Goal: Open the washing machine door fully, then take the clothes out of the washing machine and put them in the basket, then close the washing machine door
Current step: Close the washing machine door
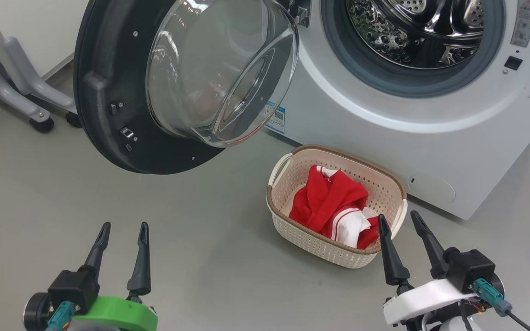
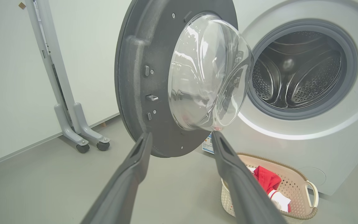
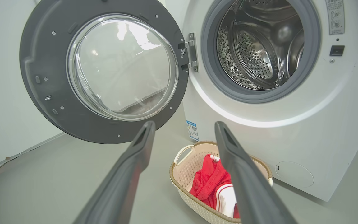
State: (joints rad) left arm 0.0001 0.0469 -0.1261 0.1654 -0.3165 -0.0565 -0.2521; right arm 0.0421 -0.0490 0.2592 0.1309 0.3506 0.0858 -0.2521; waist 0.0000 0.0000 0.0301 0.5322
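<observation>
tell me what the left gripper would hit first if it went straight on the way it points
Probably the washing machine door: the left gripper, open, aims at the lower part of its dark inner rim. How far off the door hangs is unclear from these views.

Washing machine door point(image 1: 108, 92) hangs swung out over the floor on my left, glass bulge jutting toward the washing machine point(image 1: 384, 138). I see the drum point(image 1: 412, 32) mouth unblocked (bare steel inside). Basket point(image 1: 311, 241) sits below it, close to the front. Open floor point(image 1: 191, 239) ahead; wheeled stand point(image 1: 21, 78) behind the door.
</observation>
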